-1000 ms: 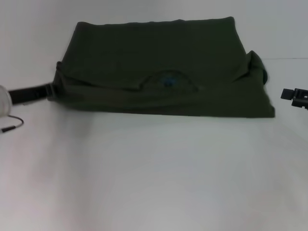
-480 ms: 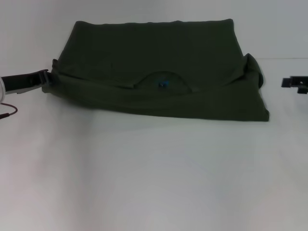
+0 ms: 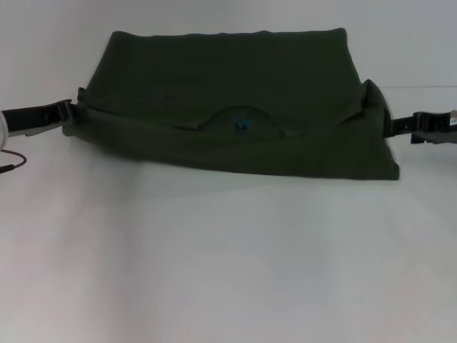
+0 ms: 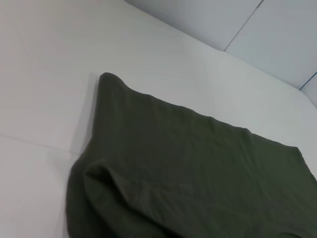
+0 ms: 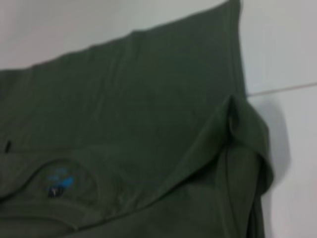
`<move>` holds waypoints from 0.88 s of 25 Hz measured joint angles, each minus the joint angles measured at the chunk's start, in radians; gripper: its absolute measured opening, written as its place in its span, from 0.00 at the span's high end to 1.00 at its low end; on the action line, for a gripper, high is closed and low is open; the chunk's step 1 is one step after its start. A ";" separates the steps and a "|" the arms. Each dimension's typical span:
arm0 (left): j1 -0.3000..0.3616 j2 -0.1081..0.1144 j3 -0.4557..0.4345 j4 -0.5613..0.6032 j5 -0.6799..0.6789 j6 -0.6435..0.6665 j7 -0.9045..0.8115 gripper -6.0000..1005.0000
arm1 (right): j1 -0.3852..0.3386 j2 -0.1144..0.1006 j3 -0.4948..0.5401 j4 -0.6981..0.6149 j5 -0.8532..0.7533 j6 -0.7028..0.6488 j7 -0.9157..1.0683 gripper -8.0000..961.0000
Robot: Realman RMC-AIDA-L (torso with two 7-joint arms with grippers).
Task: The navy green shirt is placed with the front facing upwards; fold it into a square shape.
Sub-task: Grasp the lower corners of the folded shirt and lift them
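Head view: the navy green shirt (image 3: 235, 121) lies folded on the tabletop (image 3: 228, 257); left gripper (image 3: 68, 113) and right gripper (image 3: 397, 126) touch its side edges, grip unclear.

The head camera looks forward and down over the desk (image 3: 228, 271), taking in the whole shirt (image 3: 235, 107) — each wrist camera sits close above one side fold; all three share that cloth.
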 joint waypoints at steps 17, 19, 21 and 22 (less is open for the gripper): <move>0.006 -0.006 0.005 0.000 0.000 -0.008 -0.001 0.99 | 0.011 0.026 -0.064 0.101 -0.005 0.123 -0.005 0.27; 0.007 -0.006 0.003 0.000 0.000 -0.009 -0.001 0.99 | 0.013 0.034 -0.077 0.102 -0.005 0.137 -0.005 0.27; 0.008 -0.007 0.001 0.000 0.000 -0.009 -0.001 0.99 | 0.017 0.041 -0.096 0.109 -0.005 0.158 -0.004 0.27; 0.008 -0.007 0.001 0.000 0.000 -0.009 -0.001 0.99 | 0.020 0.043 -0.106 0.116 -0.005 0.169 -0.002 0.27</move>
